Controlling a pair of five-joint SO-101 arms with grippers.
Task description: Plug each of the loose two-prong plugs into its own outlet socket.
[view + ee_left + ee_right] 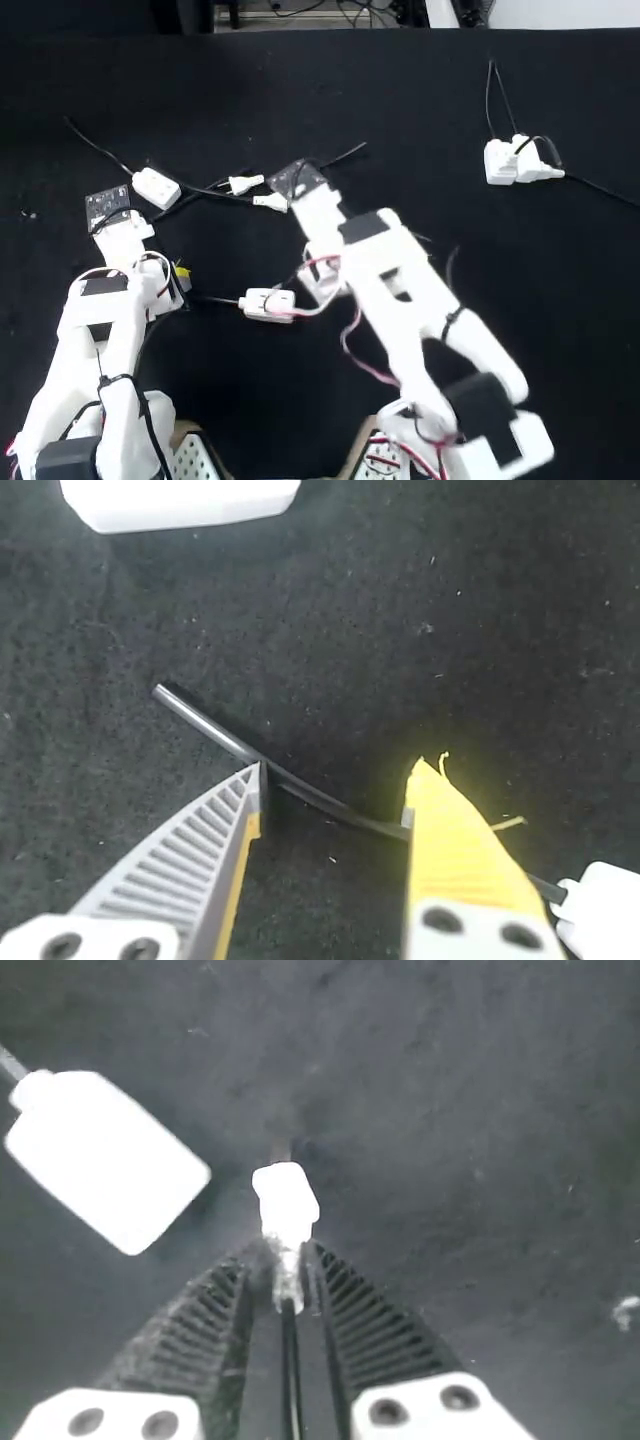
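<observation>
Closest to the table's near edge, toward its left corner, the left gripper (335,780) stands released. Its grey and yellow fingers (455,840) are spread to either side of a thin black cord (210,730) without pinching it. That cord runs toward the table's middle to a white cord end (268,303), plug or socket I cannot tell, which lies flat with the right arm's red wires looping beside it.

Farther in, about mid-table, the right gripper (283,1252) is clenched on the neck of a small white plug (285,1200). This plug lies low on the cloth and points away from the arm. A second loose plug (245,183) lies farther off. A white socket (155,187) sits farther toward the left edge, apart from both.

A broad stretch of black tabletop (450,110) separates this cluster from the far right corner. There another socket (503,162) already carries a plugged-in plug (540,170), well inside the far edge.
</observation>
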